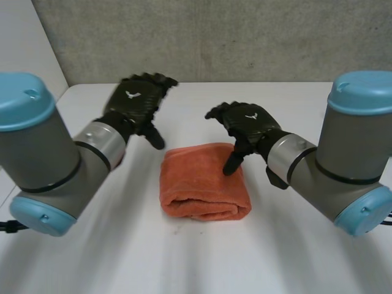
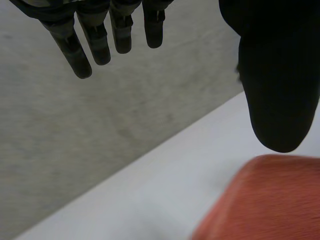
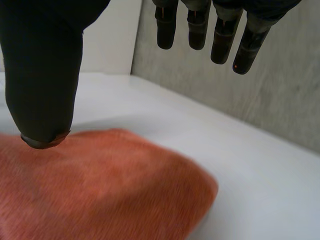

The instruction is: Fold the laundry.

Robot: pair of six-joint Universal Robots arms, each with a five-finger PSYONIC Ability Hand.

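Note:
A folded orange towel (image 1: 203, 180) lies in a thick bundle on the white table (image 1: 184, 257), rolled fold toward the front. My left hand (image 1: 136, 101) hovers open above the table, behind and to the left of the towel, fingers (image 2: 92, 42) straight and thumb (image 2: 277, 85) spread; the towel (image 2: 265, 200) lies beyond its thumb. My right hand (image 1: 248, 125) hangs open over the towel's back right part, thumb pointing down close to the cloth. Its own wrist view has its fingers (image 3: 220, 30) straight and apart from its thumb (image 3: 42, 75), with the towel (image 3: 95, 185) just under the thumb tip.
A grey wall (image 1: 214, 37) runs along the table's far edge. Both grey arms with light-blue caps (image 1: 24, 101) (image 1: 361, 92) flank the towel at the front corners of the table.

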